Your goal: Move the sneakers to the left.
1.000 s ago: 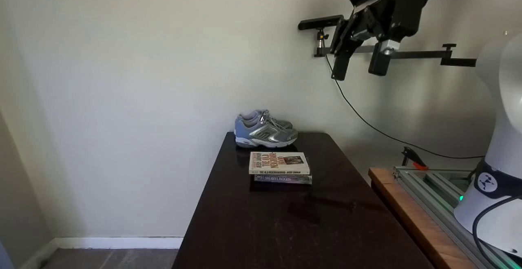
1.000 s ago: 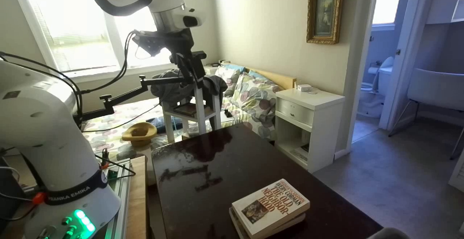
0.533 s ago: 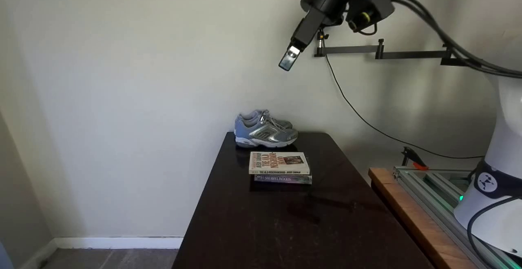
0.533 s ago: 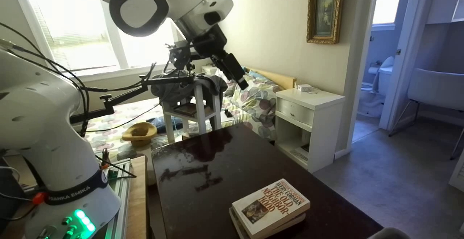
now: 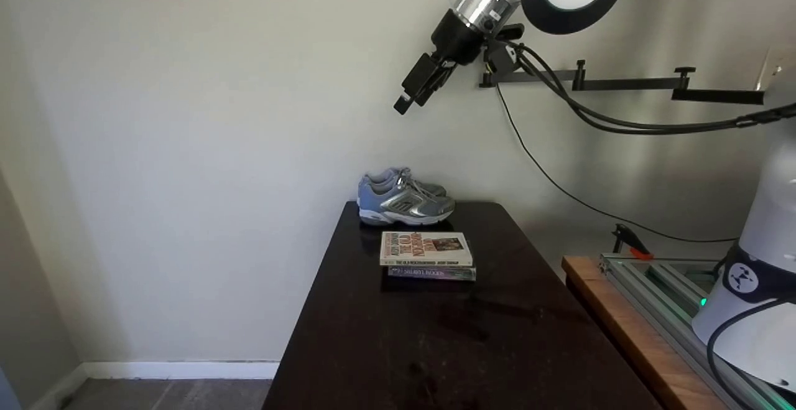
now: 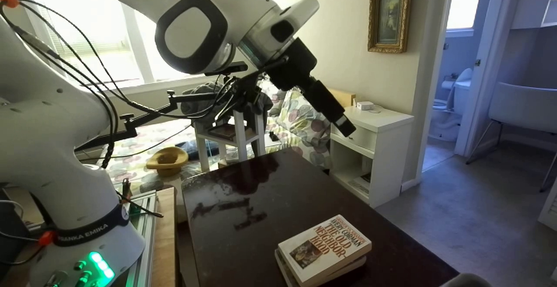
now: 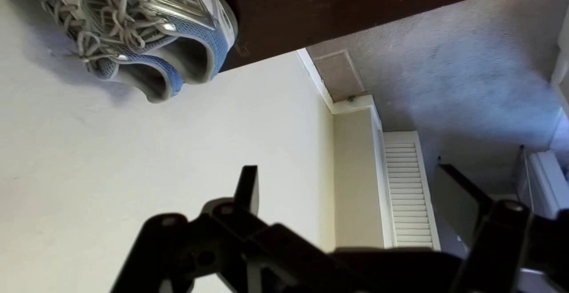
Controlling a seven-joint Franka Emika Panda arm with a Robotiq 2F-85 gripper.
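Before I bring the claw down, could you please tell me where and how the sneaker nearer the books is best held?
Probably by the heel collar, from above: the sneaker stands upright, open at the top, with its twin close alongside, so the open claw could straddle that collar.

Dark glossy table [image 5: 472, 341]: 2 sneakers [image 5: 407, 203] at 1 end, 2 stacked books [image 5: 427, 256] just beside.

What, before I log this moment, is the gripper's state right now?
Gripper: open, holding nothing; the sneakers stand on the table, apart from it.
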